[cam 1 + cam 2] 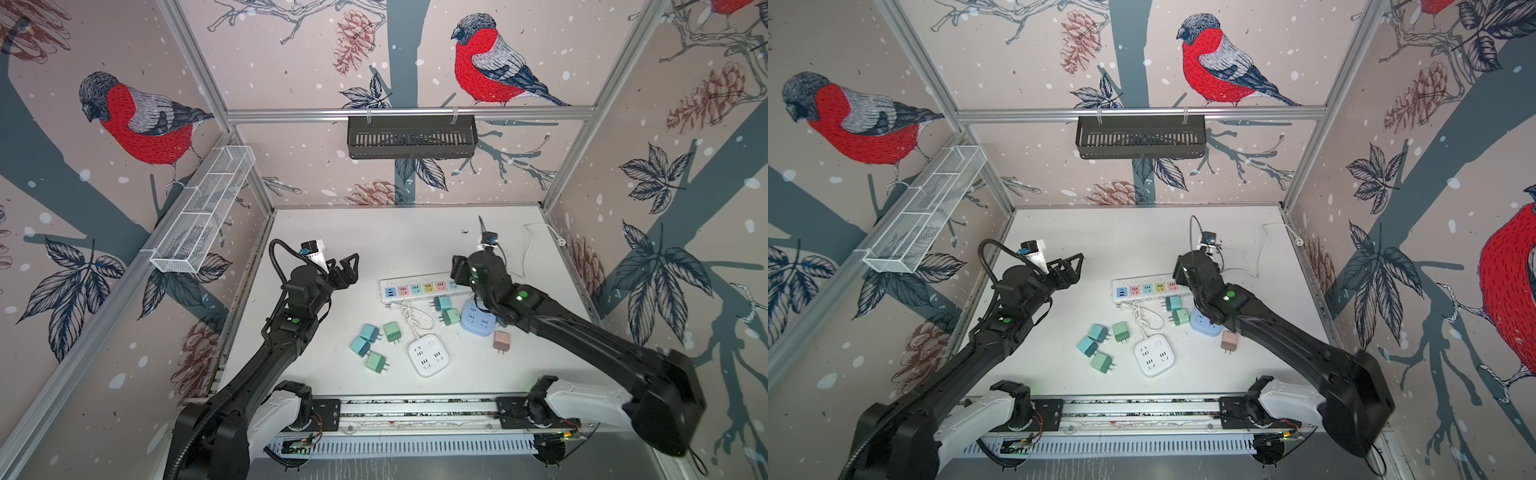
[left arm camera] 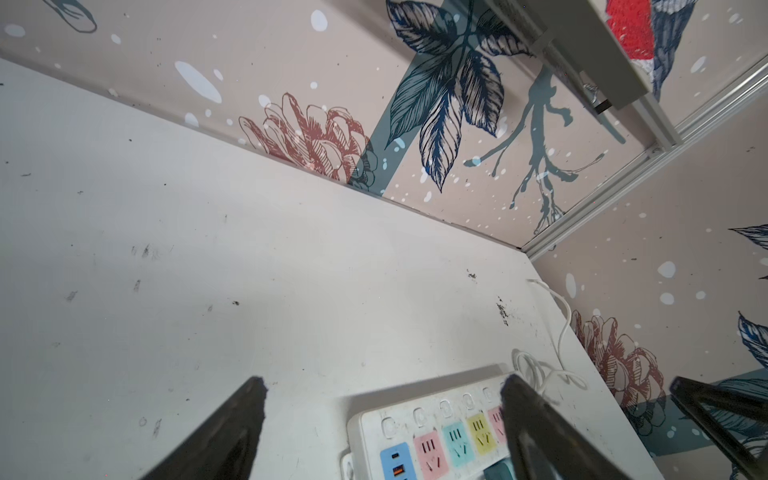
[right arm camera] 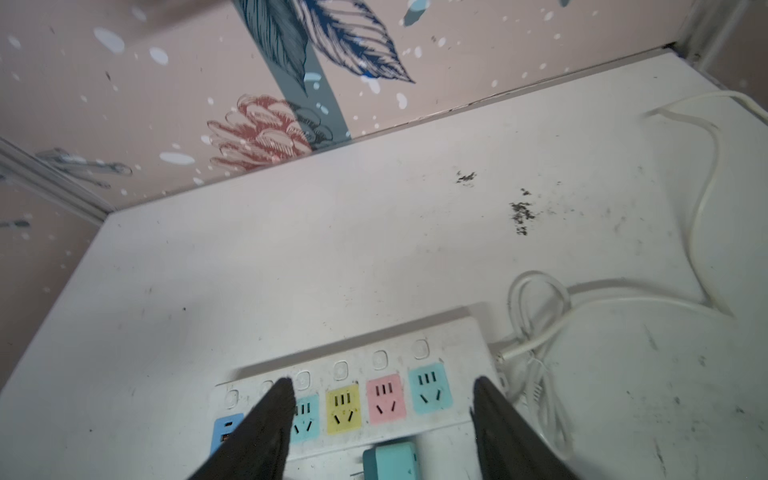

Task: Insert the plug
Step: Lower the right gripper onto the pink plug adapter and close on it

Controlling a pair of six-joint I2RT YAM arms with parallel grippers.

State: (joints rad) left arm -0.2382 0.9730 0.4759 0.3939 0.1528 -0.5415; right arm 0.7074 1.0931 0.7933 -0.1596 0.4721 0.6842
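1. The right gripper hangs well above the power strip, its jaws apart and nothing between them.
2. A teal plug lies flat on the table, back toward the wrist and between the two jaw lines. It is close against the strip's near edge, and its prongs point along the strip rather than down.
3. The strip's long axis runs across the jaw gap, and the sockets I can see are empty.
4. The left gripper, wide open and empty, hovers off the strip's blue end, so the right arm is nearer the plug.
5. Beyond the fingertips the table is bare. A coiled cable sits outside one jaw.
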